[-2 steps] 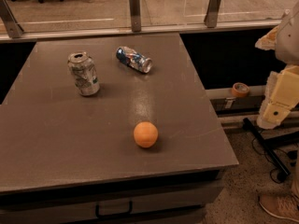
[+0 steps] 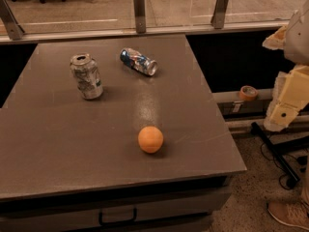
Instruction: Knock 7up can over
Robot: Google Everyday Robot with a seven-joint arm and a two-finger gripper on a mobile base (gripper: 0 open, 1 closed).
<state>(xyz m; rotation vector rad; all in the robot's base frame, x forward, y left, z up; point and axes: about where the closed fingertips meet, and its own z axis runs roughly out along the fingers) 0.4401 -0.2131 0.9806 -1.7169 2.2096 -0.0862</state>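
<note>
A: Fig. lighting, in brief?
B: Warm, dimmish, from overhead; pale sheen at centre of bench [image 2: 53,144], fading twd near edge.
A: Shadows?
B: Soft and short: under orange ball [image 2: 150,139], and at base of 7up can [image 2: 86,76] nr far-left corner. Off right edge, gripper [image 2: 286,103] lit cream vs. black gap behind.

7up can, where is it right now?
In the camera view the 7up can stands upright on the table, far left, beside the lying blue-and-silver can; the gripper is off the table's right side.
</note>
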